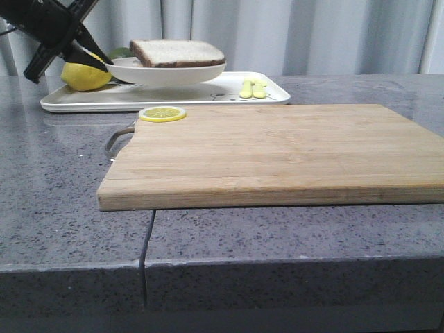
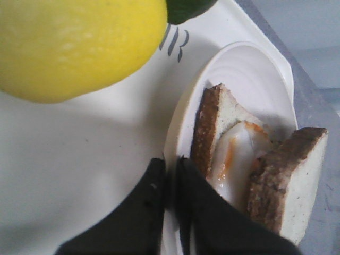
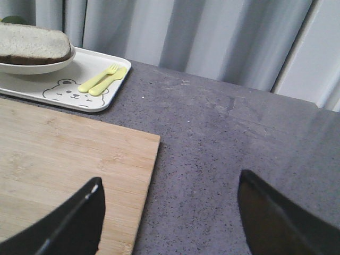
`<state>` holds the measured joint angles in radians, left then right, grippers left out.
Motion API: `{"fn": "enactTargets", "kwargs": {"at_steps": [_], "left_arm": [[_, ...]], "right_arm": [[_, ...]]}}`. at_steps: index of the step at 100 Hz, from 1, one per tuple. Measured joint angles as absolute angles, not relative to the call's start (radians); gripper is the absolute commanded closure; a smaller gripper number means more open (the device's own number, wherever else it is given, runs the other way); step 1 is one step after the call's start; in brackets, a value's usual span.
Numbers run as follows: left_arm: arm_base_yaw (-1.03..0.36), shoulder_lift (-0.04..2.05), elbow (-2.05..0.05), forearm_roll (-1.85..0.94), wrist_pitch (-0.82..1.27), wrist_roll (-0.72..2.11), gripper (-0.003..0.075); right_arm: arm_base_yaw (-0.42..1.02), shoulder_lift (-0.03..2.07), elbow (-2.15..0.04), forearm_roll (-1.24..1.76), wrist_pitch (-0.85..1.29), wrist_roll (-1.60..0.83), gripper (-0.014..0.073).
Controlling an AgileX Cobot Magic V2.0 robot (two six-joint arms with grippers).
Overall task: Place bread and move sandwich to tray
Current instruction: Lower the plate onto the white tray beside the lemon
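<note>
Left black gripper (image 2: 171, 175) pinches the rim of the shallow round white plate (image 2: 255, 74) carrying the brown-crusted egg sandwich (image 2: 249, 159), over the flat white rectangular tray (image 1: 166, 99) beside a yellow lemon (image 1: 84, 76). Right gripper (image 3: 170, 212) hangs spread over the grey bench (image 3: 239, 138) by the wooden cutting board (image 1: 277, 152). Best lower the plate level and slowly, clear of the lemon, and only let go once it's fully seated.
</note>
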<state>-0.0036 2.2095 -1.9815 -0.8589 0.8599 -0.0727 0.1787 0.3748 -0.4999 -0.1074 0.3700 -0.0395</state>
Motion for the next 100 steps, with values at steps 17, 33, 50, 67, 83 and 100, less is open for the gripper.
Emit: {"fn": "enactTargets", "kwargs": {"at_steps": [17, 33, 50, 67, 83, 100], "left_arm": [[-0.003, 2.217, -1.982, -0.847, 0.864, -0.073, 0.074], [-0.003, 2.222, -1.982, -0.825, 0.864, -0.073, 0.074], [-0.003, 2.224, -1.982, -0.817, 0.864, -0.073, 0.074], [-0.003, 2.224, -1.982, -0.807, 0.864, -0.074, 0.074], [-0.003, 2.224, -1.982, -0.788, 0.864, -0.075, 0.074], [-0.006, 2.224, -1.983, -0.776, 0.864, -0.075, 0.074]], "right_arm": [[0.179, 0.375, -0.5, -0.107, 0.37, -0.04, 0.0074], [0.179, 0.375, -0.5, -0.107, 0.37, -0.04, 0.0074], [0.179, 0.375, -0.5, -0.107, 0.37, -0.04, 0.0074], [0.179, 0.375, -0.5, -0.107, 0.37, -0.04, 0.0074], [0.179, 0.375, -0.5, -0.107, 0.372, -0.04, 0.0074], [0.179, 0.375, -0.5, -0.107, 0.372, -0.04, 0.0074]]}}
